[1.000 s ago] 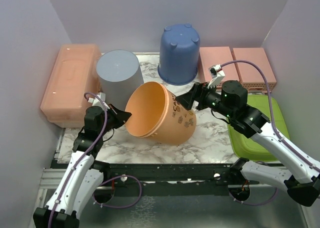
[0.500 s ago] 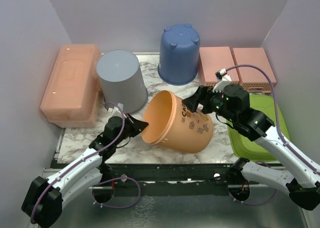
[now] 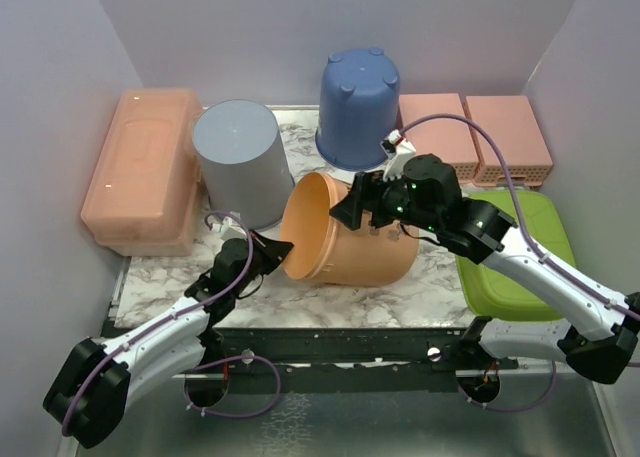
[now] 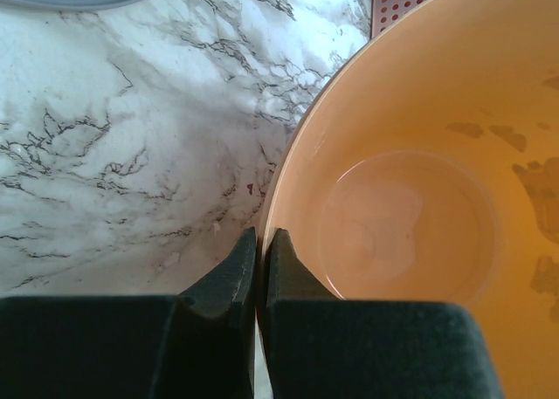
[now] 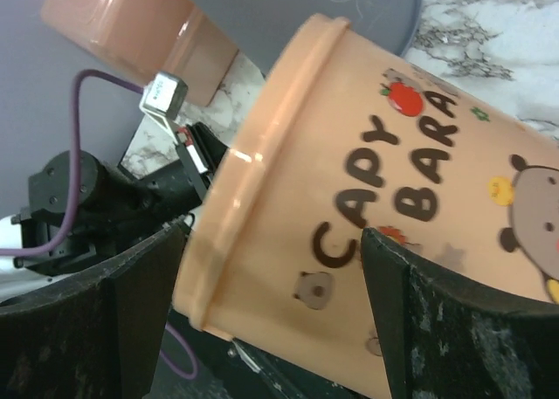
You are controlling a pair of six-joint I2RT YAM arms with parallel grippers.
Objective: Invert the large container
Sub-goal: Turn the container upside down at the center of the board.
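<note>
The top view places the large container (image 3: 350, 242) on its side at the centre of the frame on the marble table (image 3: 190, 282), mouth toward the lower left and base toward the right. The inverted grey bucket (image 3: 238, 162) and blue bucket (image 3: 358, 102) stand behind it, with the green lid (image 3: 515, 252) at the right. The left wrist view shows the container's bare inside and its rim clamped between the left gripper's (image 4: 262, 246) two closed fingers, at the bottom of the frame. Only the right wrist view shows the printed side, lettered CAPY BARA with small cartoon figures, and the purple cable of the left arm beyond the rim. Against the earlier frames, I note that the container has swung from a steep tilt left of centre to lie nearly flat and further right. The right gripper (image 3: 350, 209) has shifted from the base end toward the rim end, and the left arm now reaches lower and longer. Left gripper: clenched on the rim at the lower left of the mouth. Right gripper: spread wide, fingers (image 5: 140, 312) astride the upper wall just behind the rim. I cannot tell whether its pads touch the wall.
</note>
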